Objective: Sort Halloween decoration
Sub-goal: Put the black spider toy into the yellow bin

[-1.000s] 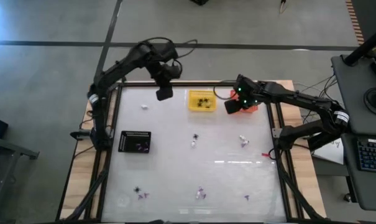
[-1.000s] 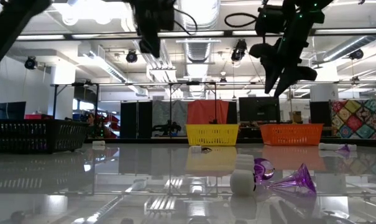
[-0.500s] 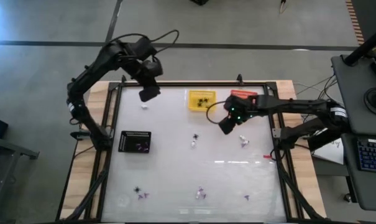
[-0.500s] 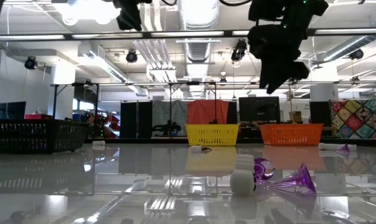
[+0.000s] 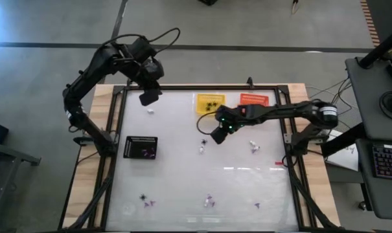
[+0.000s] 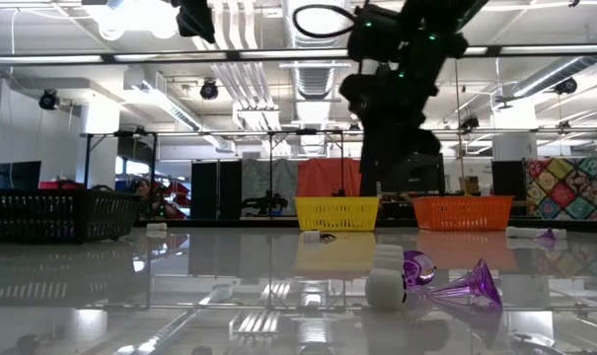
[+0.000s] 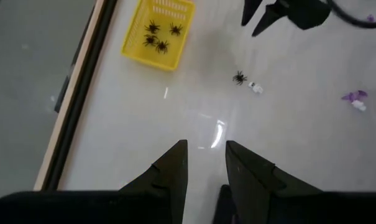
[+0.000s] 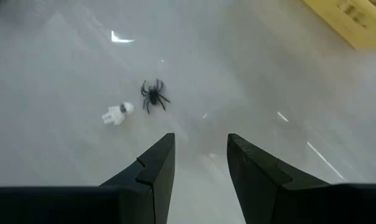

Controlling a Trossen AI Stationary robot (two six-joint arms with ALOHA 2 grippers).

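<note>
The Halloween decoration lies scattered on the white table. A black spider [image 5: 203, 140] [image 8: 153, 95] and a small white trinket [image 5: 201, 150] [image 8: 116, 114] lie mid-table. My right gripper [image 5: 216, 136] [image 8: 201, 155] hangs open just to the right of them, above the table, slanting down. My left gripper [image 5: 147, 97] [image 7: 206, 152] is open and empty, high over the far left corner. The yellow basket [image 5: 210, 103] [image 7: 158, 25] at the far edge holds several black spiders.
An orange basket [image 5: 253, 99] stands right of the yellow one, and a black basket [image 5: 141, 147] with purple pieces stands at the left. Other trinkets lie at the far left [image 5: 150, 110], at the right [image 5: 253, 146] and along the near edge [image 5: 209, 201].
My right gripper has left the orange basket, swinging toward the table's left and near side and sinking toward the black spider at mid-table. My left gripper has risen and drawn back toward the far left corner. Both have stayed open.
</note>
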